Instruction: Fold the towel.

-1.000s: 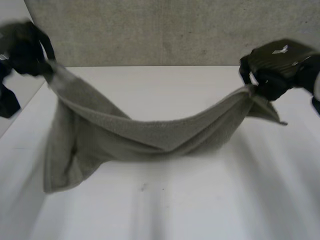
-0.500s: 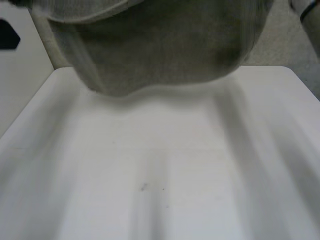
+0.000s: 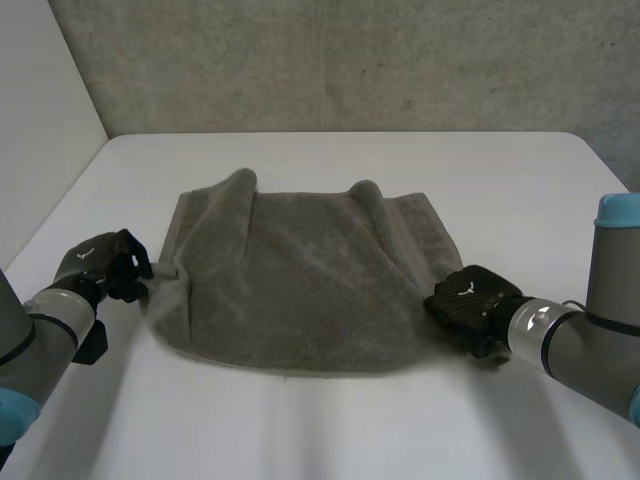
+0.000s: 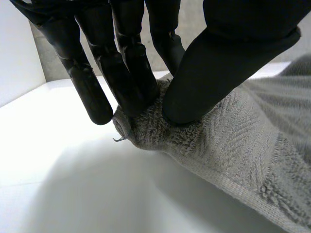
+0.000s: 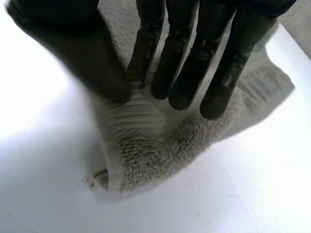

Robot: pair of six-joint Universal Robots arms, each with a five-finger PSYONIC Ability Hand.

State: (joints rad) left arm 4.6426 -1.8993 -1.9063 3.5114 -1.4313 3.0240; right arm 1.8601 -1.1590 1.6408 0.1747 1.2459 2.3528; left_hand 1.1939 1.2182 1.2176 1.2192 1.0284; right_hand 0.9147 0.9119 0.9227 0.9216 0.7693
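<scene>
Down from mid-air since half a second ago, when hanging close before the head camera. Head view: shows the grey towel (image 3: 300,290) spread on the white table (image 3: 300,430), roughly flat, with two small humps along its far edge. Places the left hand (image 3: 100,265) at the towel's near left corner and the right hand (image 3: 465,300) at its near right corner, both low at the table, with the cloth lying between them.

Left wrist view: shows the left hand (image 4: 218,63) clamped on the towel (image 4: 243,141), with the corner bunched and pinched between the thumb and the fingers (image 4: 131,73), right at the fingertips. Has the rest of the cloth running away past the thumb over the table (image 4: 63,184).

Right wrist view: shows the right hand (image 5: 194,53) over the towel (image 5: 160,141), with a ridge of cloth drawn up and nipped between the thumb and the fingers (image 5: 221,87). Has the very tip of the corner lying on the table (image 5: 48,194) just past the fingertips.
</scene>
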